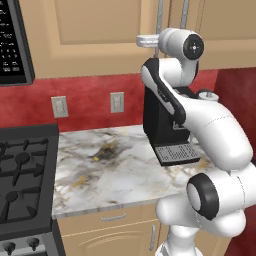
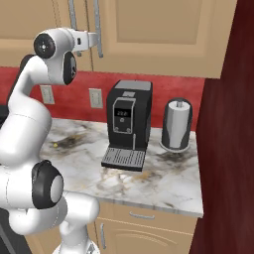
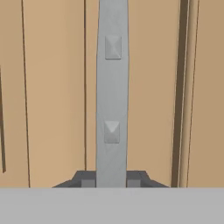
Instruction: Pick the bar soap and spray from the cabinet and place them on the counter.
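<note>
My gripper (image 3: 112, 179) is clamped on a cabinet (image 1: 95, 35) door handle (image 3: 112, 87), one fingertip (image 3: 87, 179) pressed against each side of the bar. Both doors are closed, so nothing inside is visible. Below me lies the counter (image 1: 115, 170), carrying a black coffee machine (image 2: 126, 124) and a paper towel roll (image 2: 177, 124). A stove (image 1: 22, 175) sits at its left end.

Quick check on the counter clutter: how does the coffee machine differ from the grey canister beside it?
The coffee machine is black and boxy; the grey canister is a round cylinder. The machine is taller and wider than the canister. The machine has a grated drip tray jutting forward; the canister sits on a light grey round base. Both stand upright, apart, on the counter.
</note>
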Controlling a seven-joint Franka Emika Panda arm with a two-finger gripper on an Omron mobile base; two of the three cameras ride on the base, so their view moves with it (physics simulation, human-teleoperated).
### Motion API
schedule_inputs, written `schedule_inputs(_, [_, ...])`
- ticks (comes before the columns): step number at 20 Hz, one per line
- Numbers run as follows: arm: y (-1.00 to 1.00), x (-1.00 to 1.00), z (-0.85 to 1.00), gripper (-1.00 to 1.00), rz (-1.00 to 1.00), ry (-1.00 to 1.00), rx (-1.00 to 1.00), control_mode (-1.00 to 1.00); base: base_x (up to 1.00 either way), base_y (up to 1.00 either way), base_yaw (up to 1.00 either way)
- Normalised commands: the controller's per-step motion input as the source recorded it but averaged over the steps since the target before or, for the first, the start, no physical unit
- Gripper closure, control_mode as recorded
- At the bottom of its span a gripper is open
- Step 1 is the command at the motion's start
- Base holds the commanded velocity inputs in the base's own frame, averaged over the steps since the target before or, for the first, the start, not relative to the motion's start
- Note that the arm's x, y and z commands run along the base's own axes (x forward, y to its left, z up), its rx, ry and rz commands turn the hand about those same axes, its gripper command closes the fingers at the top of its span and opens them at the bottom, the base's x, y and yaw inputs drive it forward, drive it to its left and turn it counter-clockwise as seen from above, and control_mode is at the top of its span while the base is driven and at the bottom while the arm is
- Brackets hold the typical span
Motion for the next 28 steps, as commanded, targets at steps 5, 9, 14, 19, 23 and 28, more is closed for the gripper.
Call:
schedule_inputs(5, [0.00, 0.00, 0.00, 1.00, 0.00, 0.00, 0.00, -1.00, 0.00, 0.00, 0.00])
schedule_inputs(9, [0.00, -0.13, 0.16, 1.00, 0.00, 0.01, 0.00, -1.00, 0.00, 0.00, 0.00])
schedule_inputs(14, [0.02, -0.29, 0.37, 1.00, 0.00, 0.04, 0.01, -1.00, 0.00, 0.00, 0.00])
schedule_inputs(19, [0.01, -0.44, 0.50, 1.00, 0.00, 0.06, 0.03, -1.00, 0.00, 0.00, 0.00])
schedule_inputs(23, [0.00, -0.58, 0.48, 1.00, 0.00, 0.03, 0.04, -1.00, 0.00, 0.00, 0.00])
schedule_inputs(28, [0.00, -0.67, 0.38, 1.00, 0.00, 0.01, 0.03, -1.00, 0.00, 0.00, 0.00])
